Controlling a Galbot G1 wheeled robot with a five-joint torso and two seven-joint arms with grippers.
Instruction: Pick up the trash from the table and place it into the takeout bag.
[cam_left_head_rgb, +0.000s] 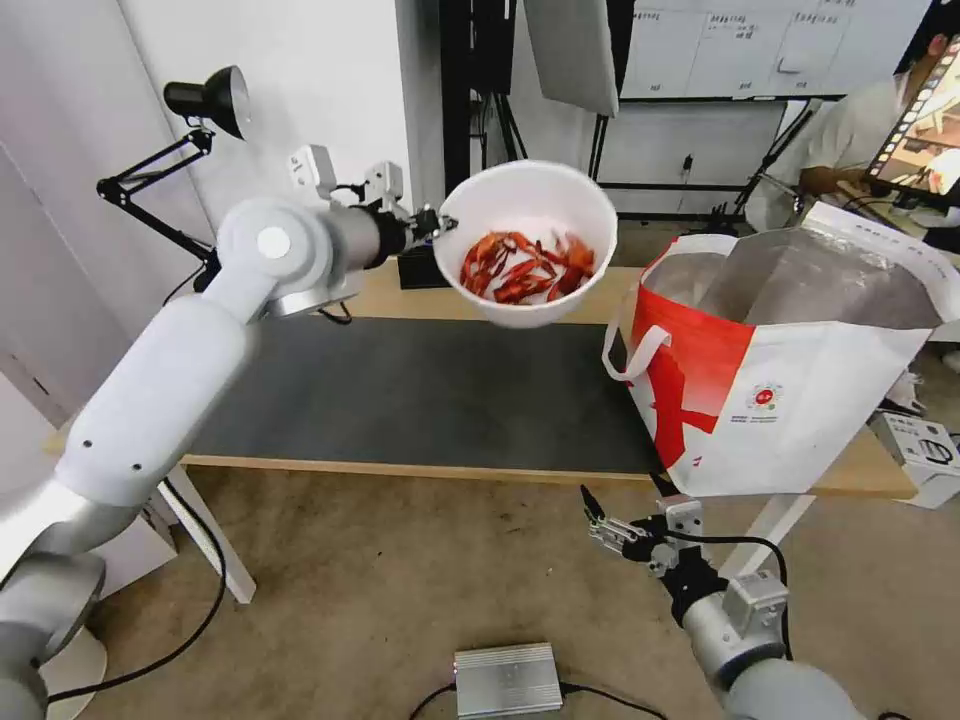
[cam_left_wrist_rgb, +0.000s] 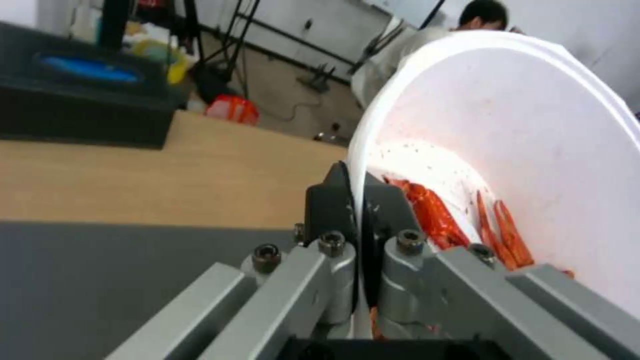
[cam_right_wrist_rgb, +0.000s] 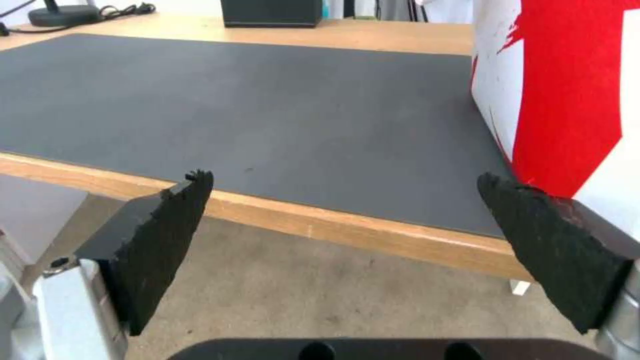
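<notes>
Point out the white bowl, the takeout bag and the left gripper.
white bowl (cam_left_head_rgb: 527, 205): head view, on its bare inner wall above the red scraps.
takeout bag (cam_left_head_rgb: 800, 400): head view, on its white front panel beside the round logo.
left gripper (cam_left_wrist_rgb: 357, 200): left wrist view, between fingertips pinching the bowl's rim.

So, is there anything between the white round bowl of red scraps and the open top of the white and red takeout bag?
Nothing visible. The left gripper holds the white round bowl above the dark grey mat, beside the takeout bag.
</notes>
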